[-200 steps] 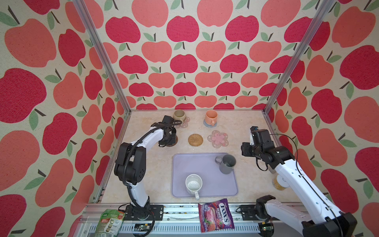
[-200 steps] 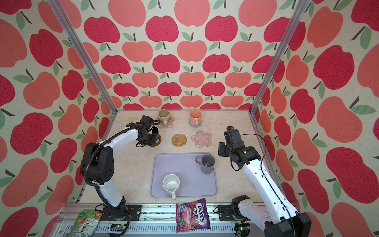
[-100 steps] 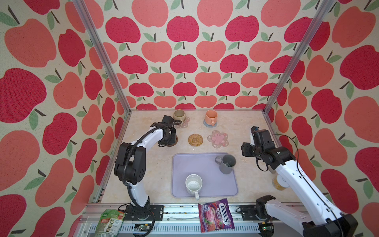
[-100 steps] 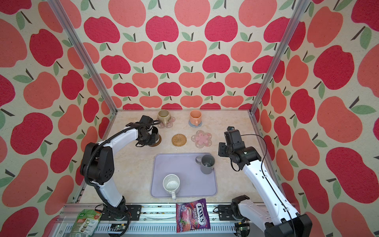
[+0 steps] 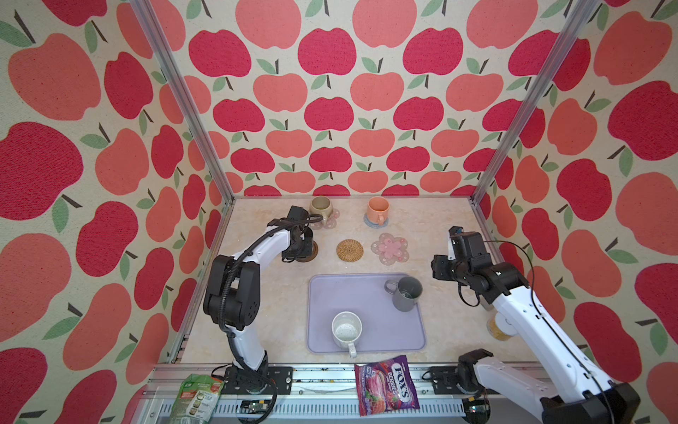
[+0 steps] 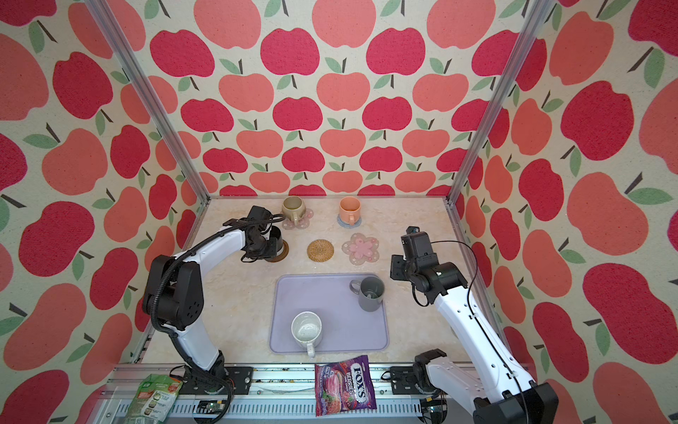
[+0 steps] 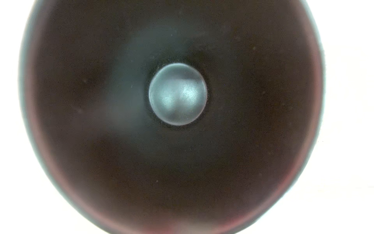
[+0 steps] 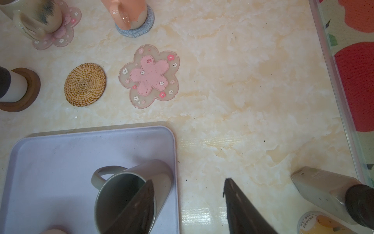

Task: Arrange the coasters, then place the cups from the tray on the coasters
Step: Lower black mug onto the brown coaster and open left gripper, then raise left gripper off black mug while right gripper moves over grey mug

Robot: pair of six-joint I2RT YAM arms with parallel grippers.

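My left gripper [image 5: 299, 244] is down at the black cup [image 6: 276, 235], which stands on the dark brown coaster [image 6: 281, 256]; the left wrist view shows only the cup's dark inside [image 7: 178, 93], and the grip looks shut on its wall. The beige cup [image 5: 321, 207] sits on a pink flower coaster [image 5: 333, 221], the orange cup [image 5: 378, 209] on the grey-blue coaster [image 5: 368, 222]. The rattan coaster [image 5: 349, 250] and another pink flower coaster [image 5: 389, 248] lie bare. On the lavender tray [image 5: 330, 293] stand the grey cup [image 5: 406, 293] and the speckled white cup [image 5: 346, 330]. My right gripper [image 8: 188, 182] hangs open just right of the grey cup.
A purple candy bag [image 5: 387, 383] and a green packet [image 5: 198, 396] lie on the front rail. A small jar [image 5: 499, 326] stands under my right arm near the right wall. Apple-print walls close in the left, back and right.
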